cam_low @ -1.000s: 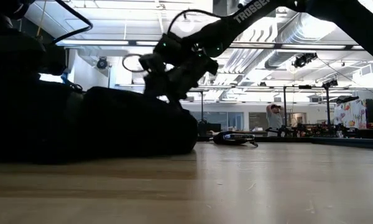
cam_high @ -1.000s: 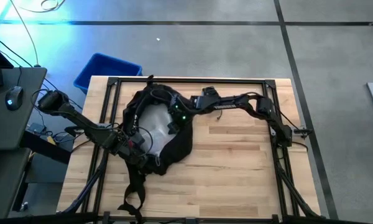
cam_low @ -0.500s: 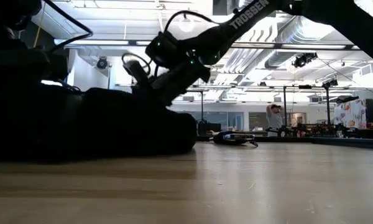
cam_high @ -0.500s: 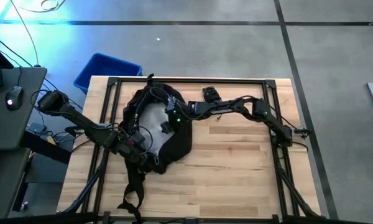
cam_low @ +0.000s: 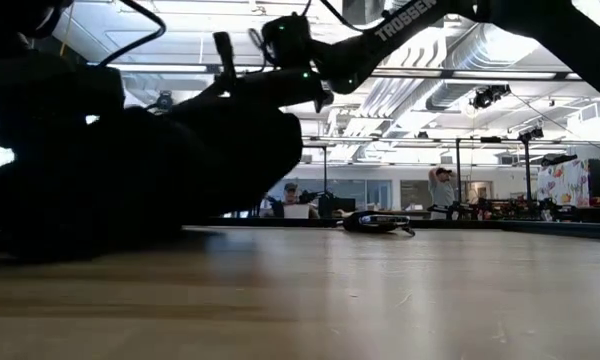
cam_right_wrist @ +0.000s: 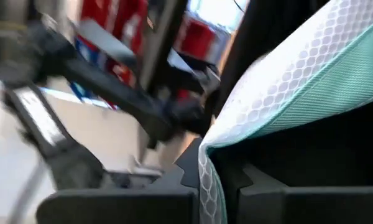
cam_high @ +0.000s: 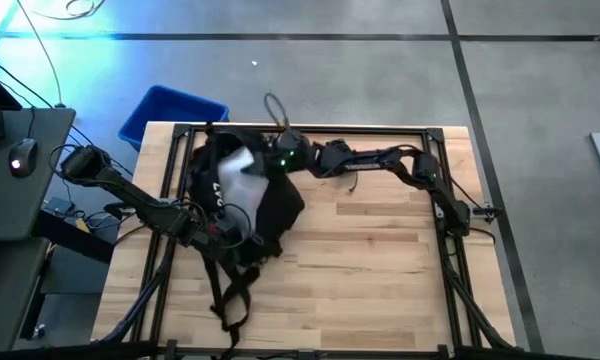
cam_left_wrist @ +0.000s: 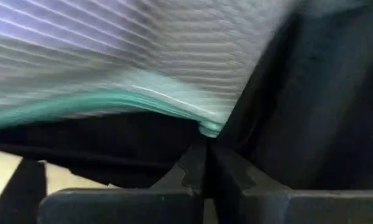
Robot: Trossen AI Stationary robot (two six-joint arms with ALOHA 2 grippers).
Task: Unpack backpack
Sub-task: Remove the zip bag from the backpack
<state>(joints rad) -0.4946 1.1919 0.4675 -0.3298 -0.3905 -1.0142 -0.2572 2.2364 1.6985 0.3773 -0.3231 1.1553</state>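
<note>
The wooden table (cam_high: 380, 260) is a light butcher-block top with a black frame (cam_high: 310, 129) along its edges. The backpack (cam_high: 250, 200) rests on the left half — straps (cam_high: 235, 295) trail toward the near edge. A small dark object (cam_low: 378, 221) lies farther back.

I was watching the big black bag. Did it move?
Yes. The backpack was pulled toward the table's far edge, nearer the blue bin, by the right gripper.

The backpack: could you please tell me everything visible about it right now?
The backpack is large, black soft fabric, slumped on the wooden table's far left part, its straps trailing toward the near edge. A pale mesh lining with a teal edge shows inside. The right gripper is shut on its far rim; the left gripper is shut on its near side.
</note>
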